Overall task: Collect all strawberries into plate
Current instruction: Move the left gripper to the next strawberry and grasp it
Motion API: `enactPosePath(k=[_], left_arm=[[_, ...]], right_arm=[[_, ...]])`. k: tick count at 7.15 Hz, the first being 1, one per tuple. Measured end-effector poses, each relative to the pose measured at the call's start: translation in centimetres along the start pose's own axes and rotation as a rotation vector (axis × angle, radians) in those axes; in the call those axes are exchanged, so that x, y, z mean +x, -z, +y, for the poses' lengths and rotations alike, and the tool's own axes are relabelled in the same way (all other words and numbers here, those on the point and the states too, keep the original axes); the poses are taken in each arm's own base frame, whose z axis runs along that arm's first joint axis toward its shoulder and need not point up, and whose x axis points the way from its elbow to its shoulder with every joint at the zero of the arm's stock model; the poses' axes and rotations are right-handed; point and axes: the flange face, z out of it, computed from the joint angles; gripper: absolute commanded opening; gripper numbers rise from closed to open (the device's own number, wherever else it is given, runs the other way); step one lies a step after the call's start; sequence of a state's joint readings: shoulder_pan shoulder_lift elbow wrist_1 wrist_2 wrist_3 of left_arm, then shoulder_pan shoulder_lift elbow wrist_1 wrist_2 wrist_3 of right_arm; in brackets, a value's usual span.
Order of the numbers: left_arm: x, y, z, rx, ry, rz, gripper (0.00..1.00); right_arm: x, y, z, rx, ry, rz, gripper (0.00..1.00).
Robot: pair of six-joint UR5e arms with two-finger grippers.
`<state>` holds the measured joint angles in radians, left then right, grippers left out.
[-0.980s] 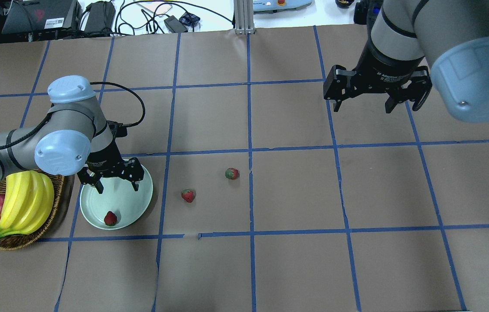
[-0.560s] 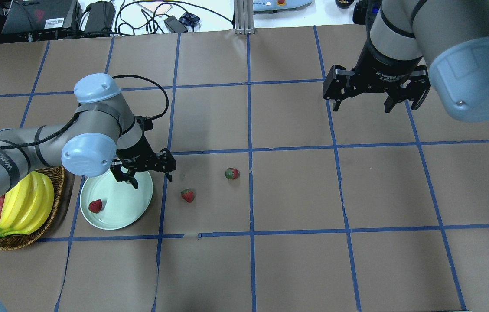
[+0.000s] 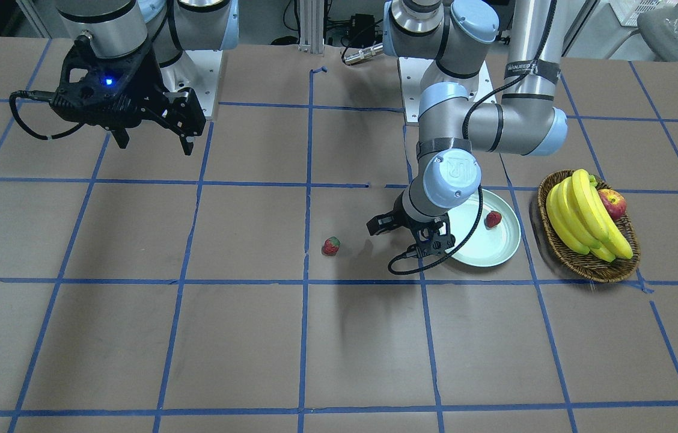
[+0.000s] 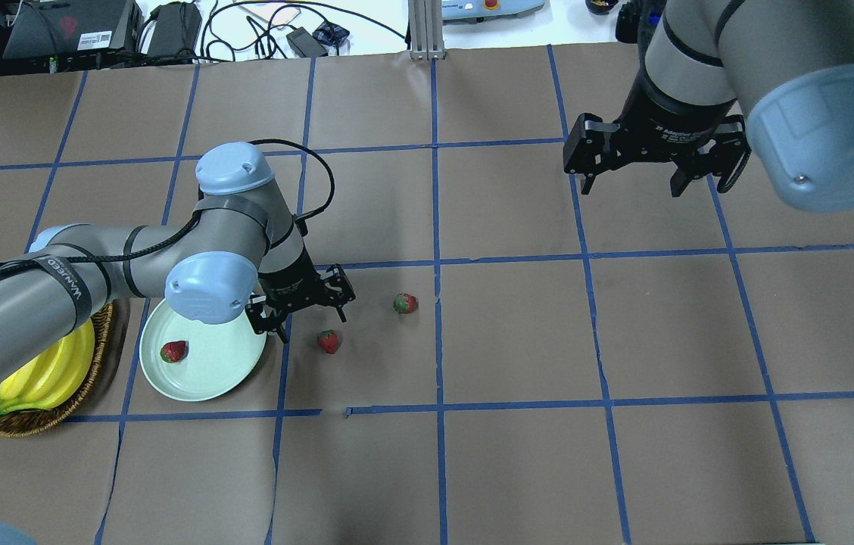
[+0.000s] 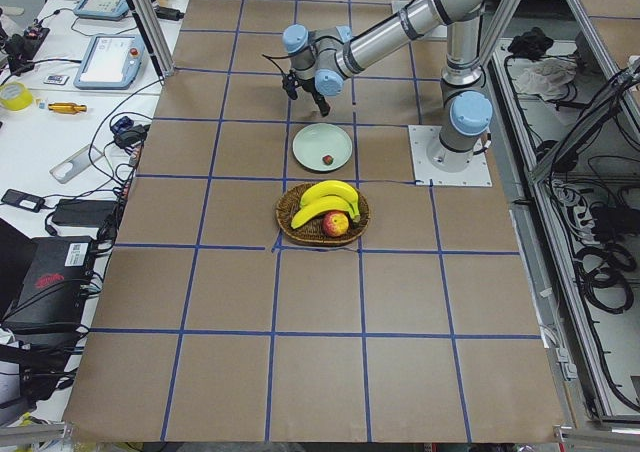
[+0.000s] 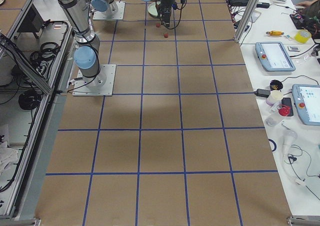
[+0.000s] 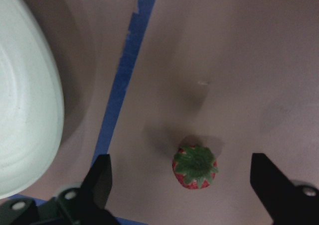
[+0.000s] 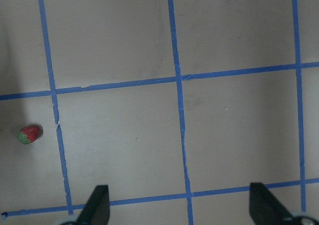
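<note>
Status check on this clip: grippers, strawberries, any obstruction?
Left gripper open, above nearest loose strawberry, not gripping. Right gripper open, empty, hovering far off. One strawberry on plate; third strawberry loose beyond. No obstruction seen toward plate.

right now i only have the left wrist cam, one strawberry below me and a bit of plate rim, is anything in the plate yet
Observer: yes, one strawberry lies in the plate, on the side nearer the basket.
Operator: any more loose on the table
Observer: one more. A far strawberry lies on the paper beyond the near strawberry that sits below the left end effector, further from the plate.
Operator: is the right arm close to it
Observer: no, the right end effector hangs open over a far square, apart from all the fruit.
</note>
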<state>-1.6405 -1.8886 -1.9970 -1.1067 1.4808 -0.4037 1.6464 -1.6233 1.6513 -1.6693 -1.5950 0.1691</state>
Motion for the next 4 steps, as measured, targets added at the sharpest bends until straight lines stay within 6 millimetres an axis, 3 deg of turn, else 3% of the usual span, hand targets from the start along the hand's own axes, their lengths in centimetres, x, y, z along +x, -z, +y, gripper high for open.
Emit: enactPosePath(k=[1, 2, 3, 4], left_arm=[[0.12, -0.89, -0.21, -0.018, -0.016, -0.005, 0.86], [0.37, -1.59, -0.35, -0.038, -0.026, 0.005, 0.45], [0.66, -1.88, -0.34, -0.052, -0.038, 0.024, 0.15], [0.78, -1.89, -0.29, -0.057, -0.060, 0.034, 0.01]], right_arm=[[-0.06, 0.13, -0.14, 0.015, 0.000, -0.004, 1.00], [-0.14, 0.21, -0.20, 0.023, 0.001, -0.007, 1.00], [-0.21, 0.25, -0.22, 0.028, 0.002, -0.008, 1.00], [-0.23, 0.22, -0.23, 0.028, 0.003, -0.008, 1.00]])
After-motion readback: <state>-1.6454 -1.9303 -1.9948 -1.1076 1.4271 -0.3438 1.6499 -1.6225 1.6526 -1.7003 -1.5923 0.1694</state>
